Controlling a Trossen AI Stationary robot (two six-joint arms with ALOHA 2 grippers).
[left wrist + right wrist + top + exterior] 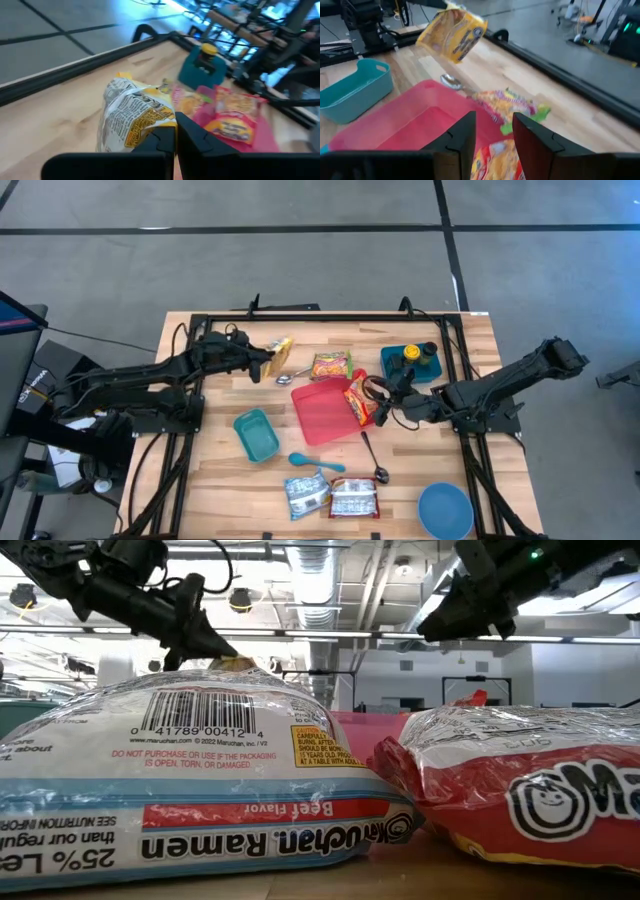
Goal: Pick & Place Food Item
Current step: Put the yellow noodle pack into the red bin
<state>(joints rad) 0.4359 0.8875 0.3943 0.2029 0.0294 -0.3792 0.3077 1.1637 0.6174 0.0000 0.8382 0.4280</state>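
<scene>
The left tool point(268, 358) is squeezed shut on a yellow snack bag point(281, 356). Its two dark fingers point(165, 137) are pressed together on the bottom edge of the bag. The bag is up in the air over the back part of the table point(215, 475), near the left arm. In the right wrist view the yellow snack bag point(454, 34) hangs tilted above the wood. From above, its long side runs from front to back, leaning a little.

The right tool point(383, 406) is partly open and empty, above a red noodle pack point(360, 398). The pack sits below its two fingers point(462, 137), at the right edge of the pink tray point(322, 412). The pack's long side runs from the back of the table toward the front, and part of it lies over the tray.

A metal spoon point(284, 380) lies on the table just under the yellow bag. An orange and green pack point(330, 365) lies flat behind the tray. A teal bin point(256, 434) sits to the left of the tray.
</scene>
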